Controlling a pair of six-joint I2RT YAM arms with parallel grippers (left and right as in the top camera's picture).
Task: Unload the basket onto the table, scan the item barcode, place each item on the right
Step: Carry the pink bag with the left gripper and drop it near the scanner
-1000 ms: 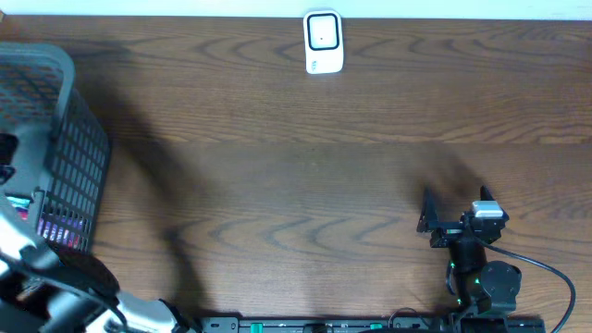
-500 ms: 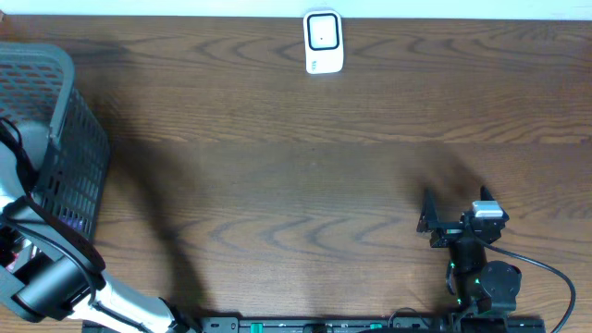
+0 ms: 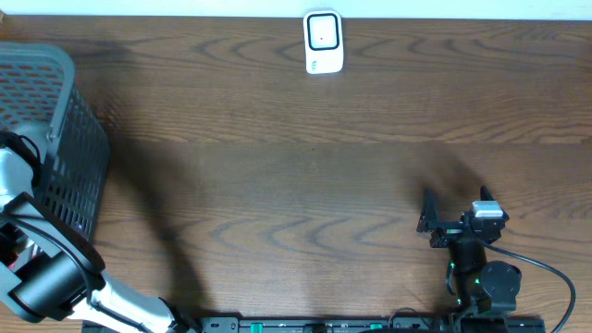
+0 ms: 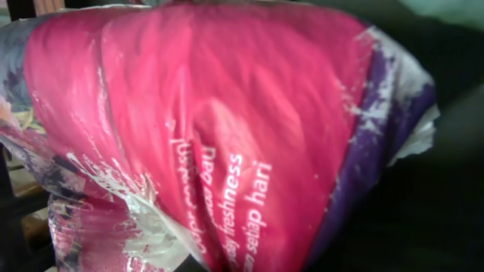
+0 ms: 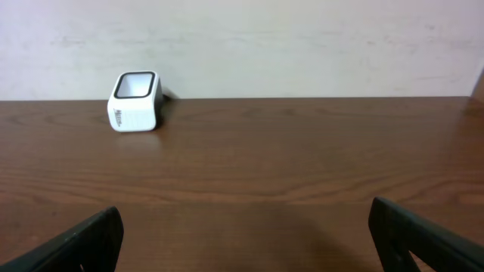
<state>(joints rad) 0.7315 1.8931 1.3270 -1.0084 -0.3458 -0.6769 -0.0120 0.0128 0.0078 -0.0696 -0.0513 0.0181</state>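
As L arm (image 3: 44, 277) sits in basket (image 3: 79, 157), L fingers are closed, pink pouch (image 4: 227, 136) filling its cam; grip unclear. R fingers (image 5: 83, 242) spread wide over surface (image 3: 277, 166), scanner (image 3: 323, 42) far off.

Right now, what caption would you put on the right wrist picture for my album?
Open right claw faces the white scanner across the wooden table.

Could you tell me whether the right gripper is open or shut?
Open: the right gripper shows its fingers wide apart, with nothing between them.
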